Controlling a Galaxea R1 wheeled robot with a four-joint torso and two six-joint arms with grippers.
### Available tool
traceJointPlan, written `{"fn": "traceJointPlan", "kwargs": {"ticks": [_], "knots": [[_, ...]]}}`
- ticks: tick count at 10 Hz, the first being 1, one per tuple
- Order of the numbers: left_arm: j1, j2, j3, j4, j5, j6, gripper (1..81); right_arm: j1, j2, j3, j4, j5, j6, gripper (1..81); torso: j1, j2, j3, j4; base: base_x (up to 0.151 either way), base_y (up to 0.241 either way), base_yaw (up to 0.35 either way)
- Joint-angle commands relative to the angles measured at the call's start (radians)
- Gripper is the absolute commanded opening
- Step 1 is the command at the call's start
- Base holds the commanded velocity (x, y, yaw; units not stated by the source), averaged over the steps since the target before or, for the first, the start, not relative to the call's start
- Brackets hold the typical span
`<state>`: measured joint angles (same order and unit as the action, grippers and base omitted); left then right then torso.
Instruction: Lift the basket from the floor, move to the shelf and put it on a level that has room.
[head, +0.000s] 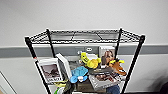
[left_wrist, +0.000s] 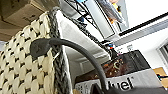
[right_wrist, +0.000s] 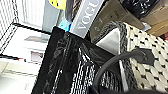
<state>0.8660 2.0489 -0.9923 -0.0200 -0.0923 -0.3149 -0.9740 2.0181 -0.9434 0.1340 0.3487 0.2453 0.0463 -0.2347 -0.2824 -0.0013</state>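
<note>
Evidently the basket (left_wrist: 27, 65) is raised close beside the shelf (head: 82, 40), its woven wall stiff yet probably light, its white lining soft; the thin dark arched handles (left_wrist: 75, 52) at either end are judged the natural holds, though whether either gripper is closed on them cannot be told. Above the shelf's crowded tier of pictures (head: 51, 71) and toys (head: 90, 61), the top mesh level (head: 85, 36) is seen bare against a pale wall (head: 82, 12).

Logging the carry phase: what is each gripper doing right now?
Left gripper: cannot be told; basket close beside it.
Right gripper: cannot be told; the basket close too.
</note>
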Motion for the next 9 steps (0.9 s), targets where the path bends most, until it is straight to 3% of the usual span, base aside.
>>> {"fn": "traceJointPlan", "kwargs": {"ticks": [1, 9], "knots": [[-0.161, -0.045, 0.156, 0.003, -0.027, -0.01, 1.0, 0.16, -0.065, 0.175, -0.059, 0.01, -0.006, 1.0, 0.0, 0.0, 0.0, 0.0, 0.0, 0.0, 0.0], [-0.316, -0.194, 0.311, -0.009, -0.024, -0.029, 1.0, 0.298, -0.152, 0.301, -0.01, 0.004, 0.0, 1.0, 0.0, 0.0, 0.0, 0.0, 0.0, 0.0, 0.0]]}}
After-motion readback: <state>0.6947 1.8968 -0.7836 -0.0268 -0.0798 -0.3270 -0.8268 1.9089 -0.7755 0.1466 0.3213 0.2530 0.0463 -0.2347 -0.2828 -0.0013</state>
